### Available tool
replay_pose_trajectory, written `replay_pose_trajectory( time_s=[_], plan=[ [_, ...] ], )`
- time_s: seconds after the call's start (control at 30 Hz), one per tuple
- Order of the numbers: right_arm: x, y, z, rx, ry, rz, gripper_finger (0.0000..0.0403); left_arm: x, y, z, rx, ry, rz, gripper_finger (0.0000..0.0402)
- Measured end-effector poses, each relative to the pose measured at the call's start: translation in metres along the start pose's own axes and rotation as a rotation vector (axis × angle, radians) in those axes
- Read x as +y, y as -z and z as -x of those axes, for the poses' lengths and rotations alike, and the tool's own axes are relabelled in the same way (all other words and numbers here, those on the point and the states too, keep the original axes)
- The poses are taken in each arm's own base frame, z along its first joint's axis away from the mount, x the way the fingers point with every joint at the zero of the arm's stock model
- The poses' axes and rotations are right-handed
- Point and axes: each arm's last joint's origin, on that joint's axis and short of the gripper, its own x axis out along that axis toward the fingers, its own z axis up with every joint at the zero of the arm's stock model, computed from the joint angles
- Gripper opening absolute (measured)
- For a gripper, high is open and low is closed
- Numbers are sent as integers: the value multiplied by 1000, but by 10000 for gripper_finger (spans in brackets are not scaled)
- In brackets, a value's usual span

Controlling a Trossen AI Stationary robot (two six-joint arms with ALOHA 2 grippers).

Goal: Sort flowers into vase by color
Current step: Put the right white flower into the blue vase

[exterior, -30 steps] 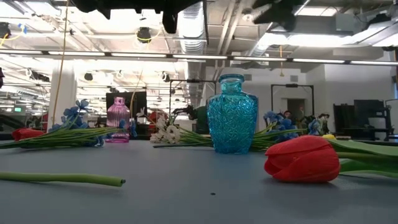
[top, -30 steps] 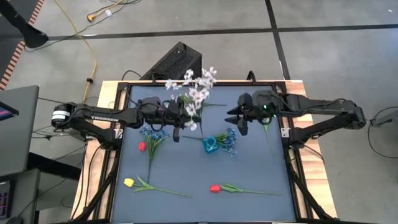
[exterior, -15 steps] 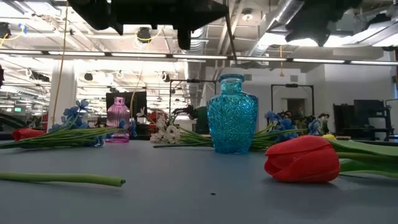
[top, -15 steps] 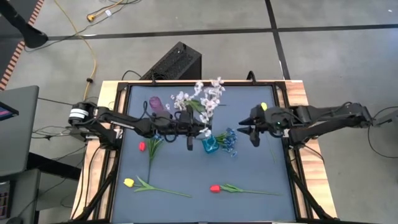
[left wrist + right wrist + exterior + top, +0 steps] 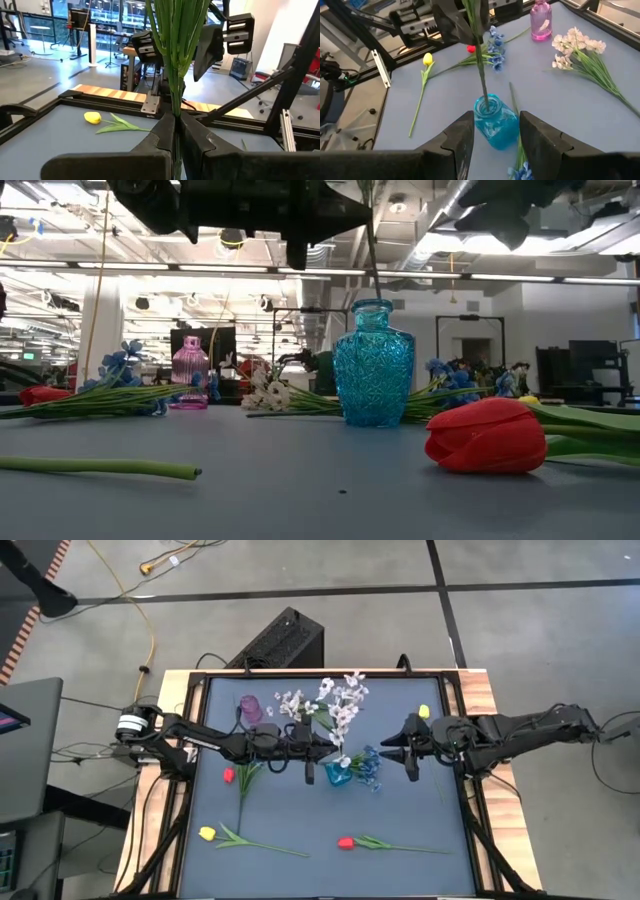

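Note:
My left gripper [image 5: 176,124] is shut on a white-blossom sprig [image 5: 343,700] above the blue glass vase [image 5: 338,773]. The sprig's stem [image 5: 482,75] runs down into the vase's mouth [image 5: 372,303]. My right gripper [image 5: 392,752] hangs open just right of the vase, its fingers on either side of it in the right wrist view and touching nothing. A second white sprig [image 5: 577,47] lies flat by the pink vase [image 5: 250,707]. Blue sprigs [image 5: 370,766] lie against the blue vase. Red tulips [image 5: 345,842] and yellow tulips [image 5: 207,833] lie on the mat. My left gripper pinches the sprig's bunch of green stems [image 5: 175,102] between its two fingers, well below the blossoms. The fingers lie level, pointing toward the table's right, across the upright stems. The sprig stands upright, blossoms above the fingers, its lower end [image 5: 484,100] in the blue vase's mouth.
A blue sprig and a red tulip [image 5: 229,775] lie at the mat's left. Another yellow tulip [image 5: 423,712] lies far right. The table's black frame rail [image 5: 115,102] runs around the mat. The near middle of the mat [image 5: 320,810] is bare.
My left gripper has carried the white sprig toward the table's right and down, to above the blue vase; the stem's lower end now reaches the vase's mouth. My right gripper has drawn back toward the right edge and sunk a little.

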Motion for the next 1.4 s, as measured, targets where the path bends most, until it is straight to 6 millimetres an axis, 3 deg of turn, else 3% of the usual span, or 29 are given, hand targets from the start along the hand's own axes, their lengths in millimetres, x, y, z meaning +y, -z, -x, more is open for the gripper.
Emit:
replay_pose_trajectory(
  time_s=[0.43,0.8,1.1,1.4],
  plan=[
    [-1,0,0,-9,21,0,183,-1,17,-1,128,2,-33,2],
    [-1,-1,0,-15,26,-9,183,-3,53,-14,172,41,3,2],
    [-1,-1,0,-14,26,-20,183,-4,51,-15,154,31,7,4],
    [-1,-1,0,-12,27,-8,183,-4,54,-14,179,29,14,68]
  ],
)
